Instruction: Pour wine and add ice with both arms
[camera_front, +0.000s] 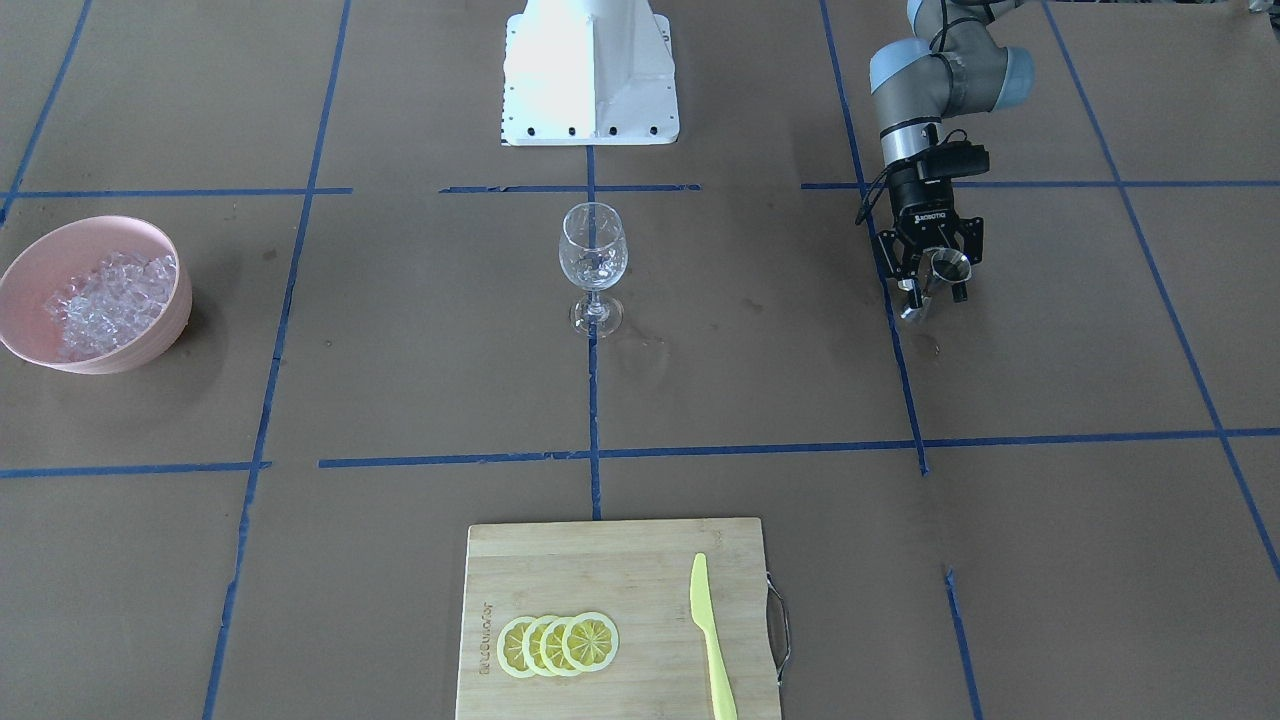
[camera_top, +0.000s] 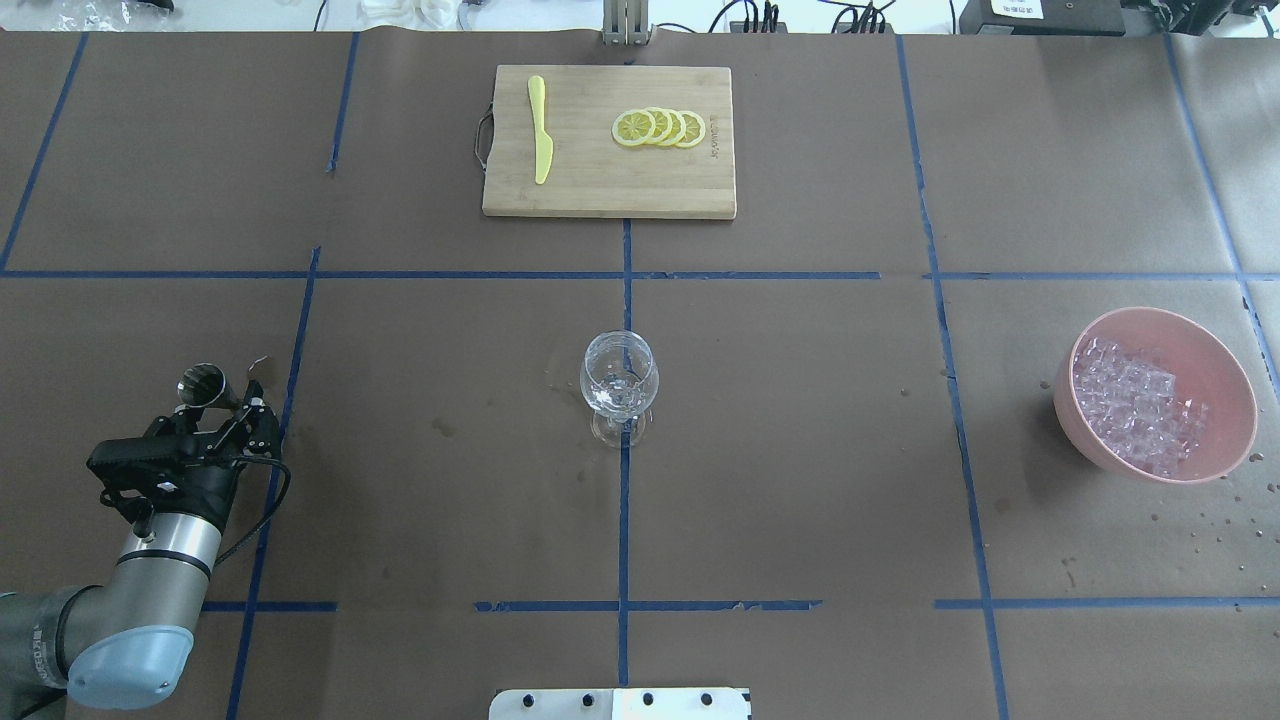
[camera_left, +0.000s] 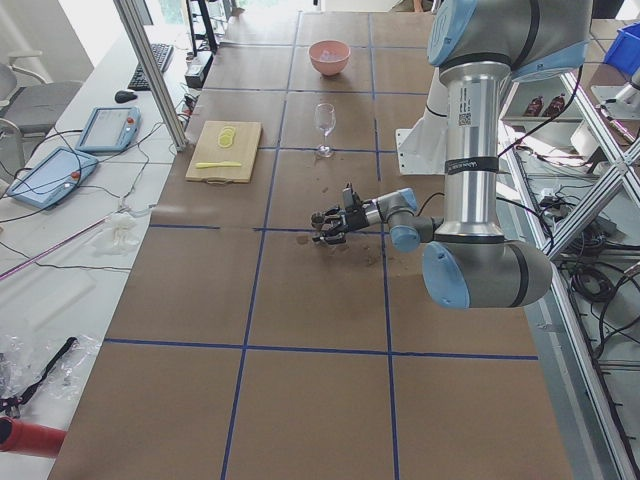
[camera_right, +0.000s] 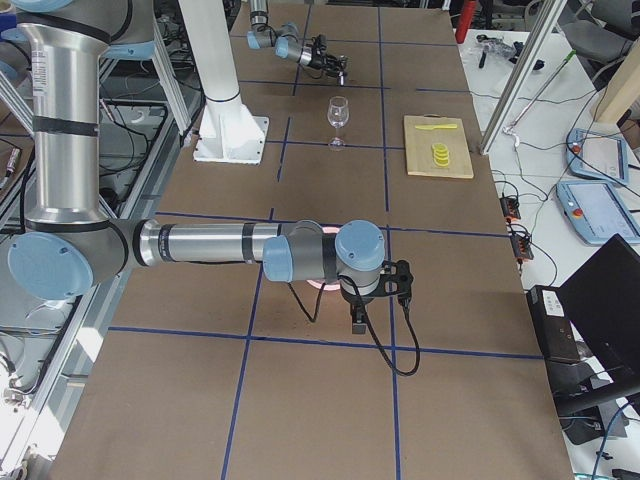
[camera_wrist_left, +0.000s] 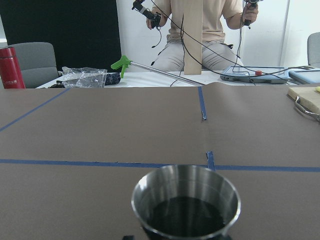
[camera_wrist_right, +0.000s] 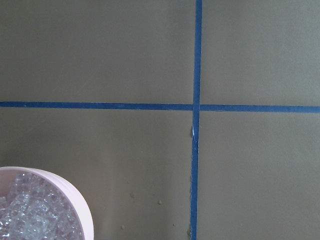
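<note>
The left gripper (camera_front: 935, 283) is closing around the jigger (camera_front: 948, 266) toward the desk's left edge, well apart from the glass (camera_front: 593, 250), so pouring seems not done. The ice (camera_front: 110, 300) lies in its bowl (camera_front: 100, 222). Of the right gripper (camera_right: 357, 318), the jaws are open.

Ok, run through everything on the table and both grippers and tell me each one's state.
Wine glass: upright, standing free.
Left gripper: closing around the jigger.
Jigger: mouth up.
Right gripper: near the bowl; open.
Bowl: upright, holding ice.
Lemon slices: four, overlapping on the cutting board.
Knife: lying flat on the board.
</note>
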